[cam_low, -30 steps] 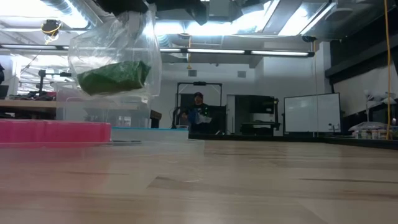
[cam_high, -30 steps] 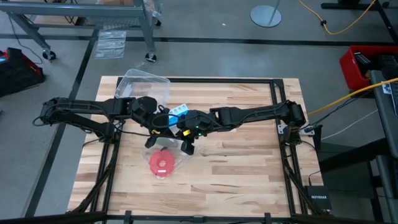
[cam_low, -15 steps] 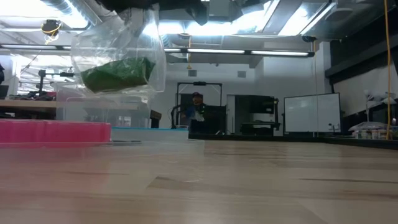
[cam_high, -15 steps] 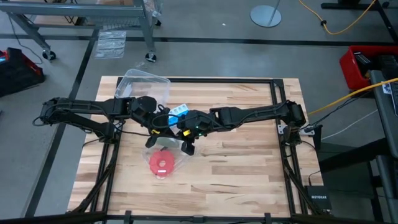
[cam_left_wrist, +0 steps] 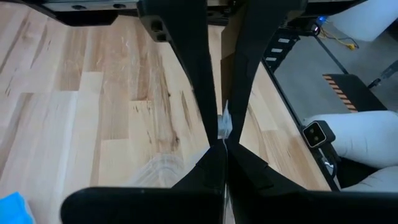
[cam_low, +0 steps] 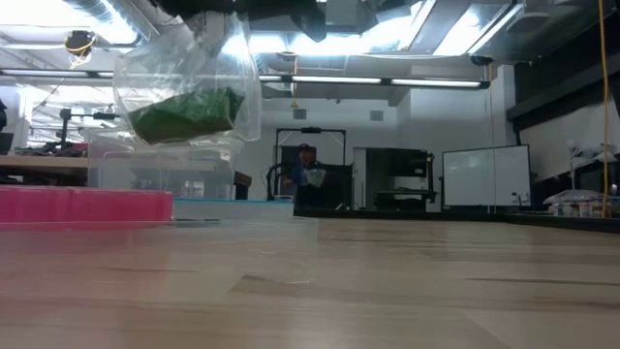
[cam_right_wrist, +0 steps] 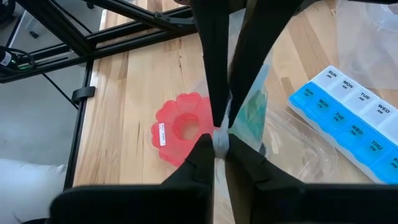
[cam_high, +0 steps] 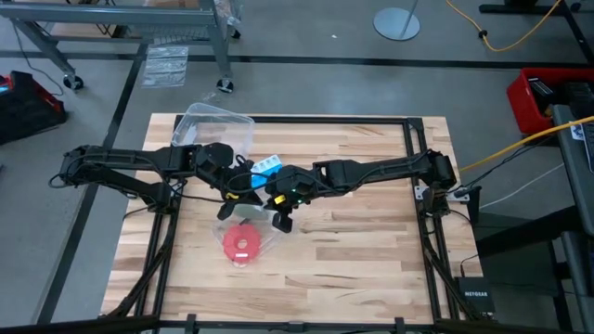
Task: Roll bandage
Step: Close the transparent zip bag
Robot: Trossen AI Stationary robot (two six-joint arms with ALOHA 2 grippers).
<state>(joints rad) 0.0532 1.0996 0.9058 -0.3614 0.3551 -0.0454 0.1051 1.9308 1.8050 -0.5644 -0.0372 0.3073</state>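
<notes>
Both arms matte black, jointed segments. Left arm (cam_high: 139, 165) carries a yellow cable near the wrist; right arm (cam_high: 371, 171) shows a green indicator light. Fingers (cam_right_wrist: 211, 74) dark, tapered.

The bandage (cam_low: 184, 112) is matte green cloth inside a glossy clear plastic bag (cam_low: 223, 68). The table (cam_high: 362, 241) is smooth pale wood planks. The red disc (cam_right_wrist: 180, 127) and the pill box (cam_right_wrist: 348, 121) are smooth plastic.

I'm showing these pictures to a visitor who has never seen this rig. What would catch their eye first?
Probably the clear plastic bag hanging above the table with the green bandage inside, pinched at its top edge by the left gripper and right gripper, both meeting near the table's middle. Next, the red disc on the wood just below them, and the blue-and-white pill box beside it.
</notes>
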